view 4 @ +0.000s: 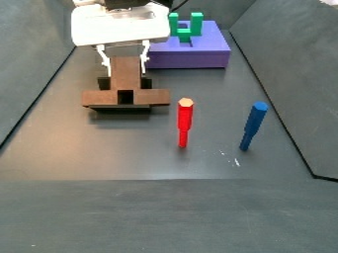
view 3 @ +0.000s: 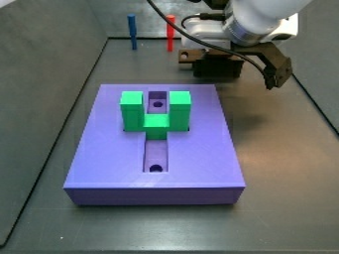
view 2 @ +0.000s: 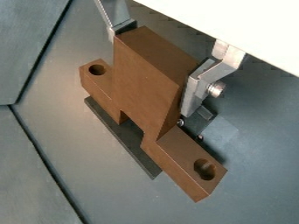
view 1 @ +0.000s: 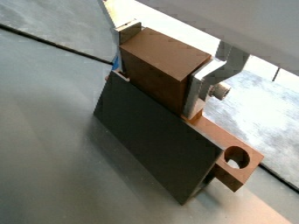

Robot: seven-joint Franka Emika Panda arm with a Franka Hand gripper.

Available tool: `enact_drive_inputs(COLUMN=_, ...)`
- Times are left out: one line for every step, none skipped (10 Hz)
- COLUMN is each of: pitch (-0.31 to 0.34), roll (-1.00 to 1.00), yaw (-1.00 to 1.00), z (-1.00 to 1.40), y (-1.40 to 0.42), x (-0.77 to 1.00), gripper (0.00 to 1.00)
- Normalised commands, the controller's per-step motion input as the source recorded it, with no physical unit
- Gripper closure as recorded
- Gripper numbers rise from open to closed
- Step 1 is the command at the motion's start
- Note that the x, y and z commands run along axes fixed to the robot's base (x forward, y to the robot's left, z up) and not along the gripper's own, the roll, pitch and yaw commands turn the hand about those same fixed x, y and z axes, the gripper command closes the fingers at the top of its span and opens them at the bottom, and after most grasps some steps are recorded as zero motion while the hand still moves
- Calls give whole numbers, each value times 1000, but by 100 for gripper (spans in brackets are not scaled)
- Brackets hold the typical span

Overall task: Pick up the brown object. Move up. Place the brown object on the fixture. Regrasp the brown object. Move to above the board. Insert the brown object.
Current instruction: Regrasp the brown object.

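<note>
The brown object (view 1: 229, 149) is an orange-brown bar with a round hole near each end and an upright stub. It rests on the dark fixture (view 1: 146, 140), which is also visible in a wrist view (view 2: 121, 133). My gripper (view 1: 159, 63) straddles the stub, with the silver fingers (view 2: 201, 80) pressed flat against its two sides. In a side view the gripper (view 4: 122, 57) stands over the brown object (view 4: 126, 98), near the purple board (view 4: 199, 54). In a side view the gripper (view 3: 228, 55) is beyond the board (view 3: 119, 149) with its green block (view 3: 155, 109).
A red peg (view 4: 185, 123) and a blue peg (view 4: 252, 126) stand upright on the grey floor to one side of the fixture. They also show at the back in a side view, red peg (view 3: 171, 33) and blue peg (view 3: 133, 30). Dark walls enclose the floor.
</note>
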Motion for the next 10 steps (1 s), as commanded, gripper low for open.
enact_drive_inputs(pitch=0, roll=0, yaw=0, z=0, y=0, x=0, gripper=100)
enact_drive_inputs(pitch=0, roll=0, yaw=0, z=0, y=0, x=0, gripper=100)
enact_drive_inputs(pitch=0, roll=0, yaw=0, z=0, y=0, x=0, gripper=100)
enact_drive_inputs(pitch=0, roll=0, yaw=0, z=0, y=0, x=0, gripper=100)
enact_drive_inputs(pitch=0, roll=0, yaw=0, z=0, y=0, x=0, gripper=100)
enact_drive_inputs(pitch=0, roll=0, yaw=0, z=0, y=0, x=0, gripper=100)
enact_drive_inputs(pitch=0, roll=0, yaw=0, z=0, y=0, x=0, gripper=100)
enact_drive_inputs(pitch=0, roll=0, yaw=0, z=0, y=0, x=0, gripper=100)
enact_drive_inputs(pitch=0, roll=0, yaw=0, z=0, y=0, x=0, gripper=100)
enact_drive_inputs(pitch=0, roll=0, yaw=0, z=0, y=0, x=0, gripper=100)
